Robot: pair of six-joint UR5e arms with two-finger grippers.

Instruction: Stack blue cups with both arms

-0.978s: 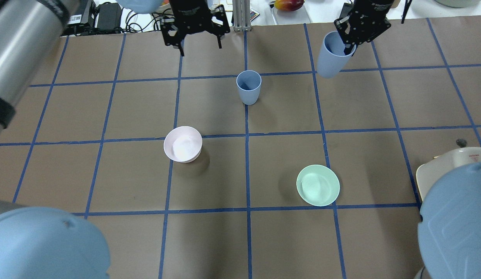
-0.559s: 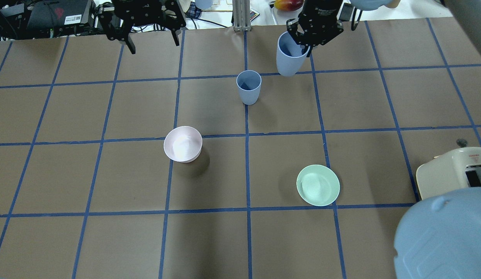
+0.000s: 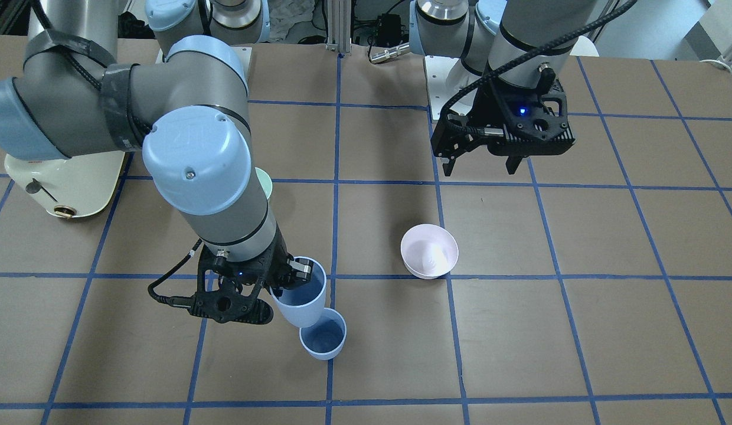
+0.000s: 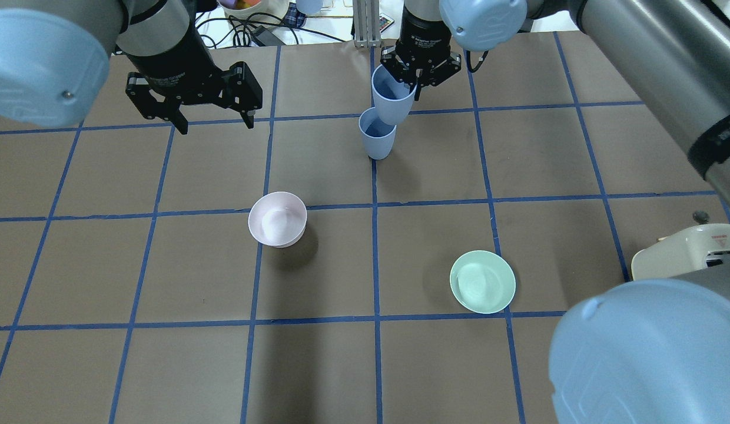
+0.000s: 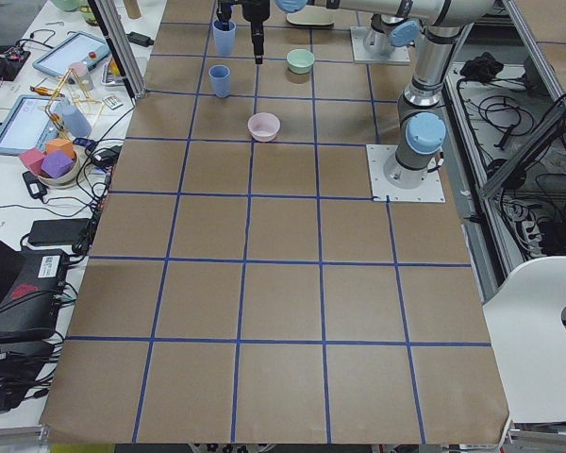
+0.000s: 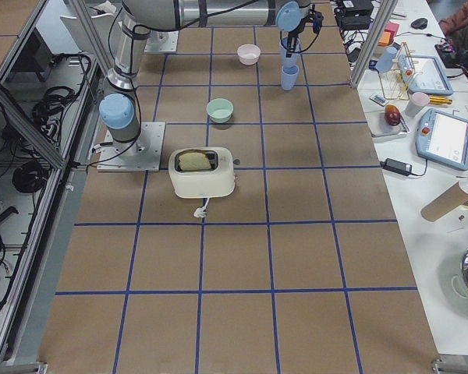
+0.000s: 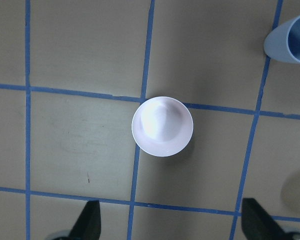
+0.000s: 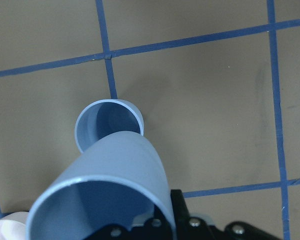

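R claw point(image 4: 418, 75) is clamped on the rim of one blue cup point(image 4: 392, 97), one finger inside the mouth, cup tilted and off the table point(image 4: 106, 265). A sec ago that cup hung well to the right along the far edge. 0.6 s ago it was closer but still clear of the 2nd blue cup point(image 4: 377, 134). Now its base overlaps the 2nd cup's far rim from overhead, and the wrist cam shows it covering part of the open mouth. Can't tell if they touch.

The 2nd cup stands upright near the middle of the far edge, same spot as before.

L claw point(image 4: 213, 123) is wide open, holding nothing. It has gone from near the far-edge middle out toward the far left corner, then in from the edge.

Pink bowl point(image 4: 277, 218), green bowl point(image 4: 482, 281) and toaster point(image 4: 677, 256) at the right edge haven't moved.
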